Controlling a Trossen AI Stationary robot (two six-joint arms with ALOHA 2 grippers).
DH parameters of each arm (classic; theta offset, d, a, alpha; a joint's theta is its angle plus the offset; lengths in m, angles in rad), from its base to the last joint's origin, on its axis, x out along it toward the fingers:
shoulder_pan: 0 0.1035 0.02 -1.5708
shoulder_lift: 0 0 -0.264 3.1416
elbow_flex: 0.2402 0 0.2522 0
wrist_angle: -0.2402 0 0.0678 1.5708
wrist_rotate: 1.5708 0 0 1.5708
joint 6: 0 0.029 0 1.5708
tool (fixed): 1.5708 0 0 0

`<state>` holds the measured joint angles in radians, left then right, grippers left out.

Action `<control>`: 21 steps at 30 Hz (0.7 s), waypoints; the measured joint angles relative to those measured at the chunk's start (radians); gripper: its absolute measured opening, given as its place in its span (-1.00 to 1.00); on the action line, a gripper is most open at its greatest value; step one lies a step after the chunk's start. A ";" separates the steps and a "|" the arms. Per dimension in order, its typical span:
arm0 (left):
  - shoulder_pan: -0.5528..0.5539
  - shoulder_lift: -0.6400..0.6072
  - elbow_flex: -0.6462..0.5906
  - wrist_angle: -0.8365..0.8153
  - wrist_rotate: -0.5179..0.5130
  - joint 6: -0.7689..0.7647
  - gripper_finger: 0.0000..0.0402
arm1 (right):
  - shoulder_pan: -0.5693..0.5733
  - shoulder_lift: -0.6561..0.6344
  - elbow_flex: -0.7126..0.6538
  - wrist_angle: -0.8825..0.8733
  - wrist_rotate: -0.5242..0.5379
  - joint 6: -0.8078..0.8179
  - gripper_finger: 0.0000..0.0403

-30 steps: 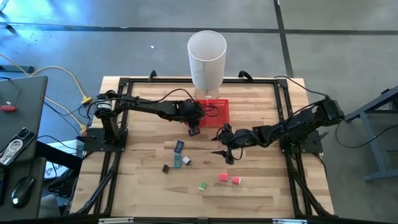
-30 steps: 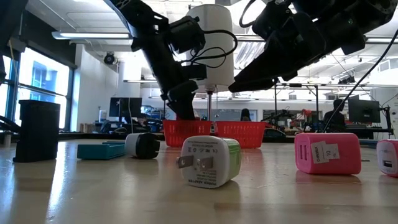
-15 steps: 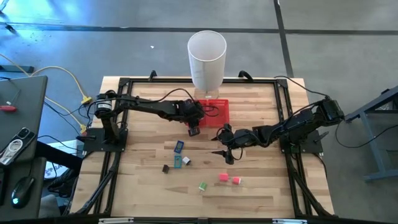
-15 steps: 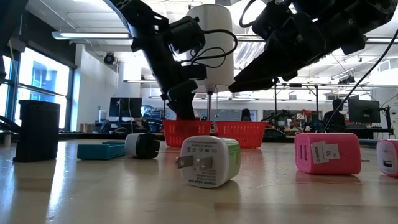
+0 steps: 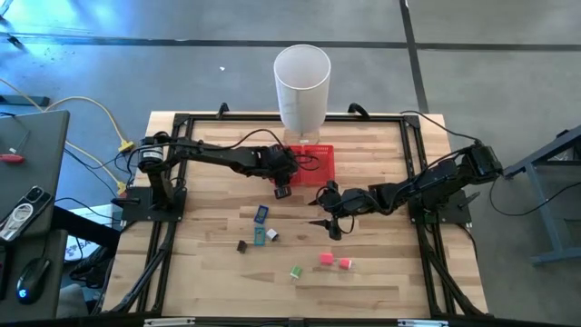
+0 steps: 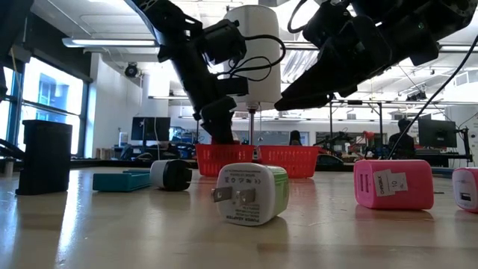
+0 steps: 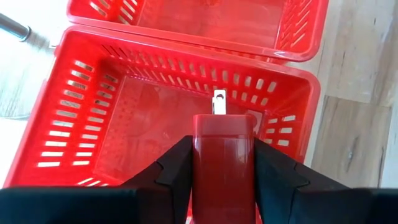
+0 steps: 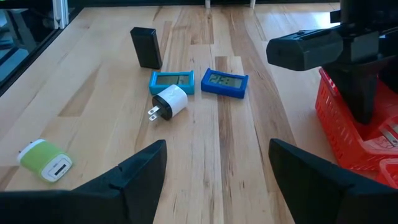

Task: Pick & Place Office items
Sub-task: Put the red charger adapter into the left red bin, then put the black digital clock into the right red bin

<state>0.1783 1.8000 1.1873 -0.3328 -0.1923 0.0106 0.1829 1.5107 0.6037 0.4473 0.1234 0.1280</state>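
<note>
Red plug adapter: light, rigid, slick plastic; left gripper clamps flat sides over red mesh tray. Keep your grip off prongs. Right gripper wide open, empty above tabletop.

pink charger cut off (low view)

My table is pale wood planks inside a black frame, standing on a grey concrete floor. To one side sits a dark desk with yellow cables. Beyond, I see tall windows, ceiling strip lights and distant monitors.
</note>
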 joint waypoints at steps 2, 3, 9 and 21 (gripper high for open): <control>0.000 0.000 0.000 0.000 0.000 0.000 -0.26 | 0.000 0.000 0.000 0.000 0.000 0.000 0.34; 0.000 0.000 0.000 0.000 0.000 0.000 -0.21 | 0.000 0.000 0.000 0.000 0.000 0.000 0.34; 0.000 0.000 0.000 0.001 0.000 0.000 0.06 | 0.000 0.000 0.000 0.000 0.000 0.000 0.34; -0.004 -0.088 0.002 0.000 -0.001 0.027 0.12 | 0.000 0.000 0.000 0.000 0.000 0.000 0.34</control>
<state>0.1746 1.7124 1.1889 -0.3328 -0.1934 0.0376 0.1829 1.5108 0.6037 0.4469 0.1234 0.1276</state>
